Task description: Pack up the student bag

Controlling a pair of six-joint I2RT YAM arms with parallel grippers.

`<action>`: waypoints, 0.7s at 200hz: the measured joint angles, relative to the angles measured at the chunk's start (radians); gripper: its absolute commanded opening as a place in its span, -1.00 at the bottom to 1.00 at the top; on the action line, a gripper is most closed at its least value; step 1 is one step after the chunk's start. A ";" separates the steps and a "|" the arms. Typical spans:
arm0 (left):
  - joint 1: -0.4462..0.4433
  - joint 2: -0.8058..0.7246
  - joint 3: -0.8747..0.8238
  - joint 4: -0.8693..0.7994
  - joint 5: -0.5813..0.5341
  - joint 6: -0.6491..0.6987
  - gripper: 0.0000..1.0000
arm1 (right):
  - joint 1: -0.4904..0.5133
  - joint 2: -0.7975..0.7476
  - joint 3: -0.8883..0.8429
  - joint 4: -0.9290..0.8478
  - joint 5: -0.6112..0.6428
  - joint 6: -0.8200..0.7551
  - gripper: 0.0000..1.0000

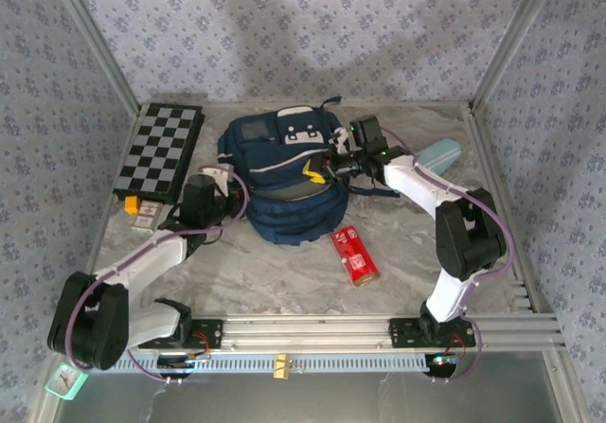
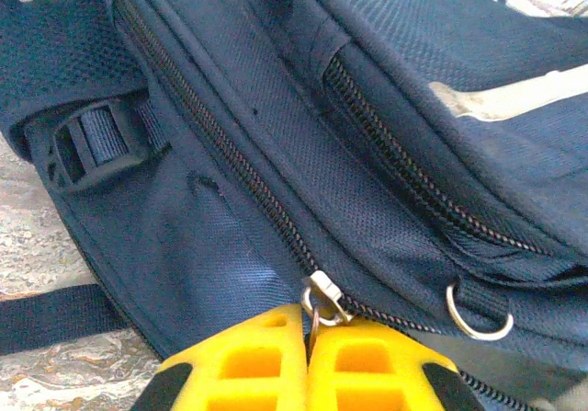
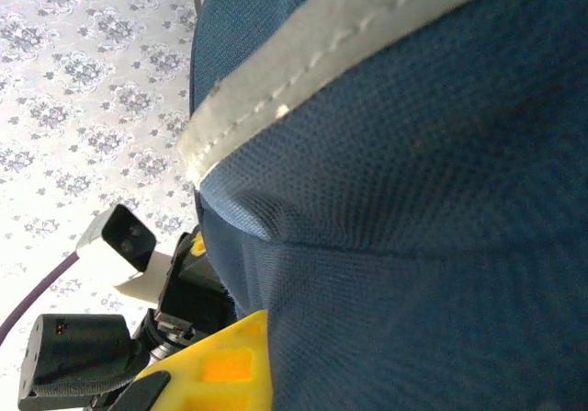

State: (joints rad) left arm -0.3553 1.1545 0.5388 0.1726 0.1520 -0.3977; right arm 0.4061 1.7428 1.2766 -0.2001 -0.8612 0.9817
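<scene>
1. Student bag: lies flat toward the far middle of the table, between the two arms. A chessboard is to its left, a red can just near of it and a light-blue pencil case to its right. All three are outside the bag.
2. Appearance: navy woven fabric, soft and slumped, with a white trim stripe, a pale front patch, two parallel zip lines and a metal ring on the side.
3. Left gripper: at the bag's left side, yellow jaws clenched on the zip pull.
4. Right gripper: at the bag's right, jaws nearly closed and apparently pinching a fold of bag fabric. One yellow finger shows against the cloth.
5. Step in hand, as judged: unzipping the main compartment, since nothing appears packed yet. One arm draws the slider while the other braces the bag.
6. Next move calls for a pull along the zip's line, with the fabric taut so the teeth do not snag.
</scene>
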 measured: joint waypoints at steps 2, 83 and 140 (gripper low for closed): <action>-0.001 -0.005 -0.003 0.001 0.000 0.003 -1.00 | -0.001 0.000 0.000 0.000 -0.002 0.000 -1.00; -0.147 -0.139 -0.064 -0.036 -0.155 0.043 -1.00 | -0.053 0.112 0.195 -0.171 -0.166 -0.149 -1.00; -0.052 -0.095 -0.003 -0.075 -0.054 0.083 -1.00 | -0.065 0.137 0.237 -0.255 -0.190 -0.238 -1.00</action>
State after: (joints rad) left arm -0.4076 1.0595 0.5358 0.0978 0.0982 -0.3145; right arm 0.3408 1.8797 1.5139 -0.4549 -1.0512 0.7433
